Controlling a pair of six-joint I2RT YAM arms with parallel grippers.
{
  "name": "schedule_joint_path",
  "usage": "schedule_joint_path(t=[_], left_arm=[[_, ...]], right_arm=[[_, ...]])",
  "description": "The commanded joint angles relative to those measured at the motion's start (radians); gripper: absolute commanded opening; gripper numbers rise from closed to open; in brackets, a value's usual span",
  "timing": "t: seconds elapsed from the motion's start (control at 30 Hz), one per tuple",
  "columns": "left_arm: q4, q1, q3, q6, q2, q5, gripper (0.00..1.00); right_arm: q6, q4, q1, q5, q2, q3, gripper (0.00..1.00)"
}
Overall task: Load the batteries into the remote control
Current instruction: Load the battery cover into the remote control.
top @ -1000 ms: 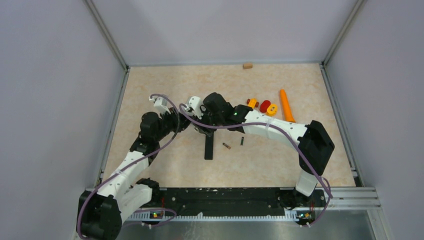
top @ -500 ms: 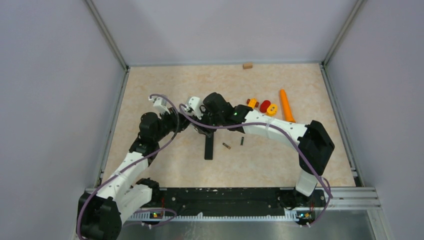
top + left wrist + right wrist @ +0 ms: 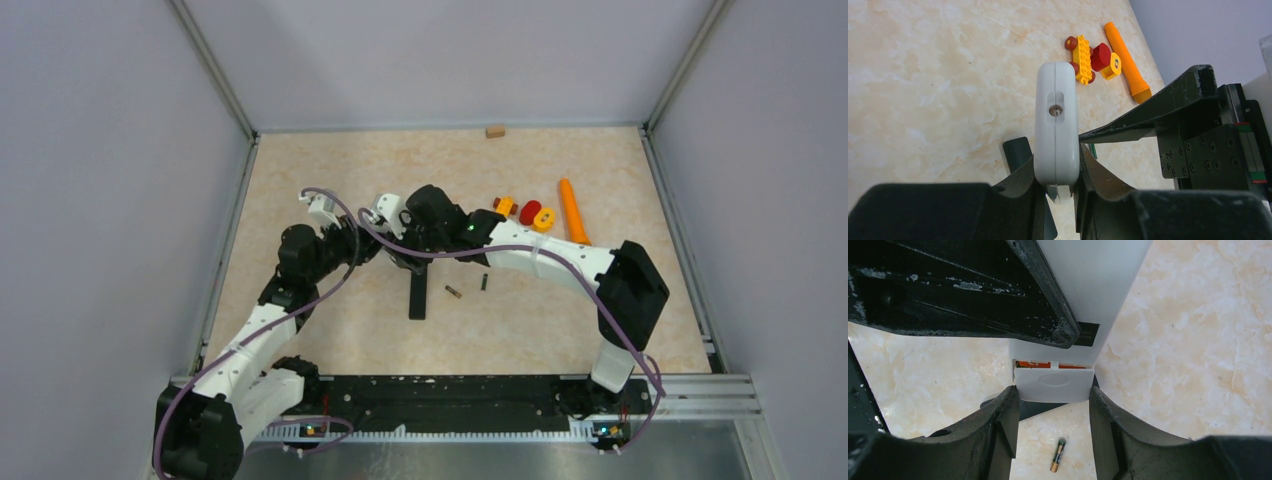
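Observation:
My left gripper [image 3: 1056, 172] is shut on the white remote control [image 3: 1056, 115], seen end-on in the left wrist view. In the right wrist view the remote [image 3: 1093, 285] slopes down to its white battery cover [image 3: 1054, 385], and my right gripper [image 3: 1054, 407] is shut on the cover's two edges. An orange strip [image 3: 1033, 364] shows in the gap above the cover. One battery [image 3: 1058, 455] lies on the table below the right jaws. In the top view both grippers [image 3: 372, 240] [image 3: 405, 258] meet at mid-table and hide the remote. Two batteries [image 3: 453, 292] [image 3: 484, 282] lie just right of them.
A slim black bar [image 3: 418, 295] lies on the table under the grippers. A yellow-and-red toy [image 3: 505, 206], red and yellow pieces [image 3: 536, 215] and an orange carrot-shaped cone [image 3: 573, 210] lie at the back right. A small tan block [image 3: 495, 131] sits by the back wall.

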Motion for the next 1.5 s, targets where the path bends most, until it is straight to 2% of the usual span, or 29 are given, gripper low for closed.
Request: schedule_joint_path(t=[0.0, 0.93, 1.47], left_arm=[[0.092, -0.003, 0.019, 0.005, -0.029, 0.009, 0.00], [0.066, -0.003, 0.011, 0.020, -0.036, -0.045, 0.00], [0.049, -0.003, 0.018, 0.039, -0.030, -0.024, 0.00]], right_arm=[[-0.010, 0.017, 0.003, -0.032, -0.013, 0.020, 0.46], [0.001, 0.041, 0.000, -0.005, -0.023, 0.016, 0.46], [0.001, 0.045, 0.000, -0.010, -0.023, 0.017, 0.46]])
